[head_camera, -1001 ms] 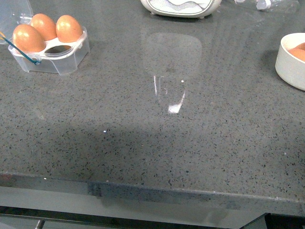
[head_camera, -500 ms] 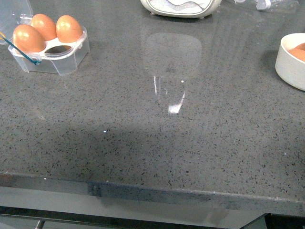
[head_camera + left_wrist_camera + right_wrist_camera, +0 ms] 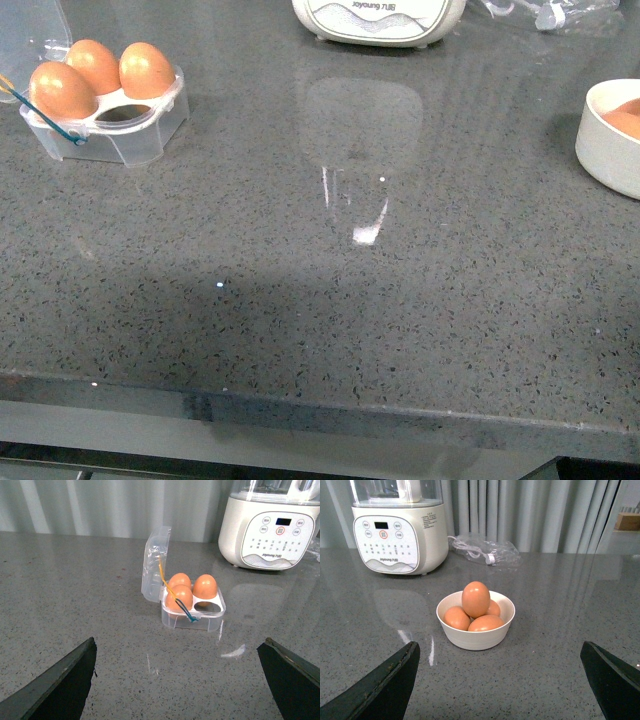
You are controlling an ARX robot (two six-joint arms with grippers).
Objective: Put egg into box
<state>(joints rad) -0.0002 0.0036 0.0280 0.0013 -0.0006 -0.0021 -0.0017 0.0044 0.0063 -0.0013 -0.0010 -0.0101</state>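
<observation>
The left gripper [image 3: 178,645] and right gripper [image 3: 500,644] gape wide, empty, over a speckled dark-grey stone counter [image 3: 330,330]. The smooth orange-brown egg [image 3: 475,599] lies topmost in a round white bowl [image 3: 470,639] at the front view's right edge. The clear plastic four-cell box [image 3: 135,135] sits upper left. Grey curtains [image 3: 545,515] hang behind.

Front view: the clear plastic egg carton [image 3: 150,135] and round white bowl [image 3: 605,150] sit slightly lower than before, and more of the white appliance [image 3: 378,20] shows.

front: high, looking steeply down from bench [image 3: 400,320] near edge | left wrist: low, level, facing box [image 3: 192,621] | right wrist: low, level, facing bowl [image 3: 477,637] | shared: white appliance [image 3: 380,20] at far edge, all views
</observation>
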